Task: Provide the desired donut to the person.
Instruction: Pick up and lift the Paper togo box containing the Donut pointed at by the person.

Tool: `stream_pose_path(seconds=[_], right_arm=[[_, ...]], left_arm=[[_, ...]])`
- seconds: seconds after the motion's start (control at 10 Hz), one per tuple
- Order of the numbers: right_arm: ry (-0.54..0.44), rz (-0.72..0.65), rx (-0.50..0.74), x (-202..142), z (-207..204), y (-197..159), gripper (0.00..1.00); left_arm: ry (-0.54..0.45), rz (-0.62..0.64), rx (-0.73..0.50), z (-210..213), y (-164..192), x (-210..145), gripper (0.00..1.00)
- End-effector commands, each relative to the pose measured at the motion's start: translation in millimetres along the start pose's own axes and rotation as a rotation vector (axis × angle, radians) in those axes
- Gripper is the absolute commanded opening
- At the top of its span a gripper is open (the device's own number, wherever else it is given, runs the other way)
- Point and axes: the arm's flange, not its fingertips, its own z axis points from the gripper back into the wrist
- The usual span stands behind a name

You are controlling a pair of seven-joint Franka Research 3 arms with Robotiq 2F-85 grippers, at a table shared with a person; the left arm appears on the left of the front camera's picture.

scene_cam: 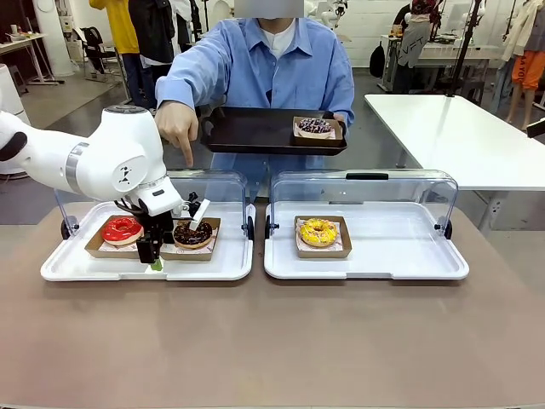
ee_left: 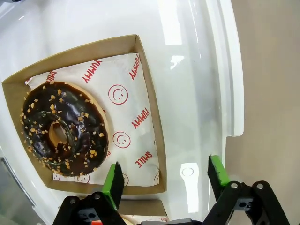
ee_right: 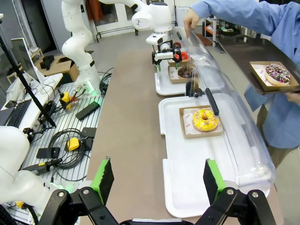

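The paper liner (ee_left: 126, 98) under the chocolate donut (ee_left: 63, 129) is showing red print: "YUMMY" several times, "SMILE" once, and round smiley faces. The donut is glossy dark brown, ring-shaped and studded with pale nut crumbs. It is sitting in a square, shallow brown cardboard tray (ee_left: 151, 93), which is lying on a smooth, shiny white plastic tray (ee_left: 197, 93).

The left gripper (ee_left: 166, 176) is hanging just above the cardboard tray's near corner with its green-padded fingers apart. One pad is hovering over the tray's rim close beside the donut and the other over the bare white plastic, and they are clamping nothing. On its other side, just beside it, a red-glazed donut (scene_cam: 121, 228) is resting in its own cardboard tray.

Beyond the left gripper, the person (scene_cam: 272, 68) is pointing a finger (scene_cam: 187, 158) down towards the chocolate donut and holding a black tray (scene_cam: 247, 132) bearing a dark sprinkled donut (scene_cam: 315, 126).

The right gripper (ee_right: 159, 180) is standing wide open, holding nothing. Ahead of it a yellow donut (ee_right: 205, 119) is lying on a second white tray, under a raised clear domed lid (ee_right: 234, 126).
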Motion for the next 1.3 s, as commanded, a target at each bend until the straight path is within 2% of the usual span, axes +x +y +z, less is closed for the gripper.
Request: stream_pose_path(seconds=[0.0, 0.1, 0.2, 0.4, 0.5, 0.6, 1.2], right_arm=[[-0.008, 0.003, 0.007, 1, 1, -1, 1.00], [-0.008, 0.003, 0.007, 1, 1, -1, 1.00], [-0.008, 0.003, 0.007, 1, 1, -1, 1.00], [-0.008, 0.003, 0.007, 1, 1, -1, 1.00], [-0.008, 0.003, 0.007, 1, 1, -1, 1.00], [-0.008, 0.003, 0.007, 1, 1, -1, 1.00], [-0.008, 0.003, 0.007, 1, 1, -1, 1.00]], left_arm=[[-0.001, 0.008, 0.025, 0, 3, 3, 0.45], [-0.002, 0.005, 0.024, 0, 3, 3, 0.17], [-0.005, 0.002, 0.023, 1, 2, 2, 0.00], [-0.017, 0.000, 0.011, 1, 2, 2, 0.00], [-0.020, -0.002, 0.005, 1, 2, 2, 0.08], [-0.023, -0.002, 0.002, 1, 2, 2, 0.00], [-0.005, -0.055, 0.001, 23, -11, 8, 0.00]])
